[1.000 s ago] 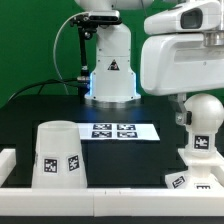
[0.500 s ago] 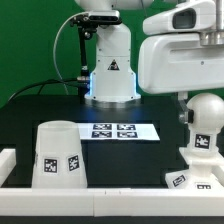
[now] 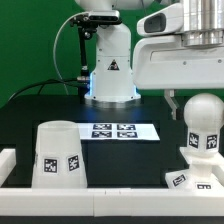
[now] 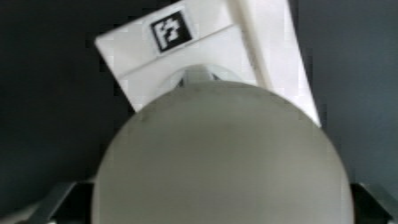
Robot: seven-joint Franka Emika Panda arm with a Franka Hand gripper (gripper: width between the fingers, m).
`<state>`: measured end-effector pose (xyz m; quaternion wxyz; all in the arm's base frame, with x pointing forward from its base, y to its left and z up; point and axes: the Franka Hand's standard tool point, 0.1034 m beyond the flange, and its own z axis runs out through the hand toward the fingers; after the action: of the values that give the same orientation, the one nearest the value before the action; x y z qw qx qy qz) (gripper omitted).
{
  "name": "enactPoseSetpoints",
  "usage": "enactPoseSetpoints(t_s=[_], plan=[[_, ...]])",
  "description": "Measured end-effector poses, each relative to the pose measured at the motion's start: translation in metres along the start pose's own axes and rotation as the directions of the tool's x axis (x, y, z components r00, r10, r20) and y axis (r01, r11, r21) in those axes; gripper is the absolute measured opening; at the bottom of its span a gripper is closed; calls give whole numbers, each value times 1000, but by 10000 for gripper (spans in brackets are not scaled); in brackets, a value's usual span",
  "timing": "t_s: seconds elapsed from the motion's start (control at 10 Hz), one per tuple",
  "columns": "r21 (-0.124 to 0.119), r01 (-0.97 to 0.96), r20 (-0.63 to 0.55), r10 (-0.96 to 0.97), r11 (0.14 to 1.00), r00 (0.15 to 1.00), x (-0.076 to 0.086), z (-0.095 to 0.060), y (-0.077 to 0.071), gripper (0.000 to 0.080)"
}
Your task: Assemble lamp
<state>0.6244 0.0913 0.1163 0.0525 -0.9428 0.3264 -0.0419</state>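
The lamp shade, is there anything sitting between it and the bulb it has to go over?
Nothing visible stands in the way. The lamp shade sits at the exterior view's left, the bulb stands on the base at the right, and only bare black table lies between. The marker board lies farther back, off that line.

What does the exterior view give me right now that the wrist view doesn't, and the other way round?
Only the exterior view shows the lamp shade standing wide end down on the table, the marker board behind it, and the bulb upright on the base at the exterior view's right, with the arm above. Only the wrist view shows the bulb's rounded top from close above, filling most of the picture, with a tagged face of the base beyond it. Both show the bulb and base. Neither shows the pincer's fingertips clearly enough to judge their state.
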Motion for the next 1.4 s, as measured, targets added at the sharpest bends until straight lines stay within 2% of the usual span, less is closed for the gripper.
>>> enactPoseSetpoints(t_s=[0.2, 0.3, 0.4, 0.5, 0.6, 0.8, 1.0, 1.1, 1.4], plan=[[27, -155, 21, 154, 988, 988, 3, 1, 4, 571], [26, -121, 21, 121, 992, 992, 2, 1, 4, 571], [22, -54, 20, 54, 998, 998, 1, 1, 3, 571], [7, 111, 31, -111, 994, 993, -2, 0, 1, 658], [8, 281, 45, -281, 960, 959, 0, -1, -1, 691], [12, 526, 65, -526, 850, 848, -3, -1, -2, 697], [18, 625, 62, -625, 780, 778, -2, 0, -1, 698], [18, 716, 51, -716, 698, 697, -1, 0, 0, 698], [-21, 968, 36, -967, 252, 252, 1, 0, -4, 698]])
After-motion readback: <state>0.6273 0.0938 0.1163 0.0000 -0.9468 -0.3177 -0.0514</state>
